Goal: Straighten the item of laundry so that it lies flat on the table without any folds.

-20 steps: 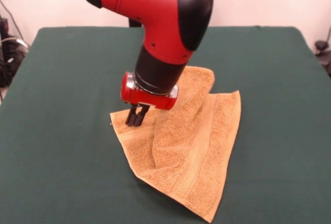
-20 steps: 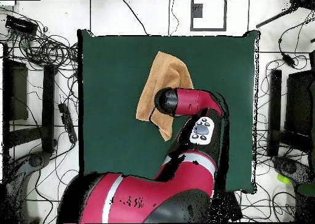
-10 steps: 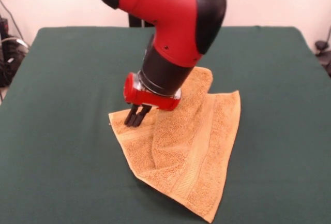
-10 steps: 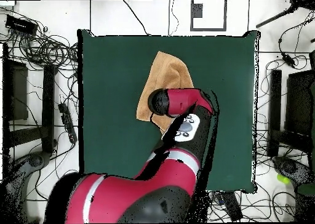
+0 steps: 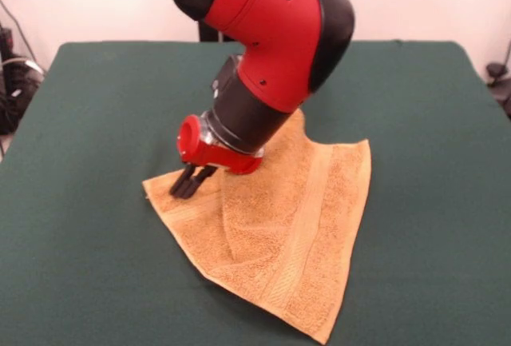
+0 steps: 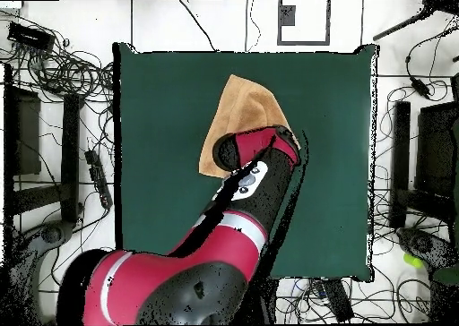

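Observation:
The orange-tan towel (image 5: 295, 234) lies on the dark green table (image 5: 96, 106), partly spread, with a soft fold running down its middle and a woven band along its right side. My gripper (image 5: 190, 182) is tilted and low at the towel's left corner, its fingers pressed together on the cloth there. The far corner of the towel is hidden behind the arm. In the overhead view the towel (image 6: 238, 116) shows above the arm, on the table (image 6: 161, 161); the gripper itself is hidden under the arm there.
Cables and dark equipment (image 5: 16, 82) lie off the table's left edge, and a dark object (image 5: 499, 74) sits off its right edge. In the overhead view, cables (image 6: 63, 72) and stands surround the table.
The gripper has moved left in the front view, pulling the towel's left corner with it. The towel's raised fold has flattened and the cloth is spread wider.

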`<action>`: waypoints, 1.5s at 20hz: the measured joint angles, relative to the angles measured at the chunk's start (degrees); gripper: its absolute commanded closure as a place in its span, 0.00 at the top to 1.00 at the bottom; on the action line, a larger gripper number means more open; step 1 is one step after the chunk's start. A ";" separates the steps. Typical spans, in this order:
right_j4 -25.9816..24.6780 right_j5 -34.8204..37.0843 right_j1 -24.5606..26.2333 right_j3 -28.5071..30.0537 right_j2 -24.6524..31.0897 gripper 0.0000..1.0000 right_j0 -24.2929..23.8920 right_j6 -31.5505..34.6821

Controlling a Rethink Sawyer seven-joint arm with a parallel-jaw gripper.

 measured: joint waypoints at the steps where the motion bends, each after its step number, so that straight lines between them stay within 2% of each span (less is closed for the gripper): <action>1: -0.57 -0.55 0.53 -0.38 -0.72 0.00 -0.05 0.00; 9: -4.08 -2.64 2.55 -1.19 -3.73 0.00 -0.15 0.00; 20: -8.20 -2.66 2.37 -0.75 -4.53 0.00 -0.54 0.00; 25: -9.71 -2.66 0.39 0.54 -4.43 0.00 -1.10 0.00; 30: -9.38 -2.54 -5.88 4.04 -0.95 0.00 -4.18 0.00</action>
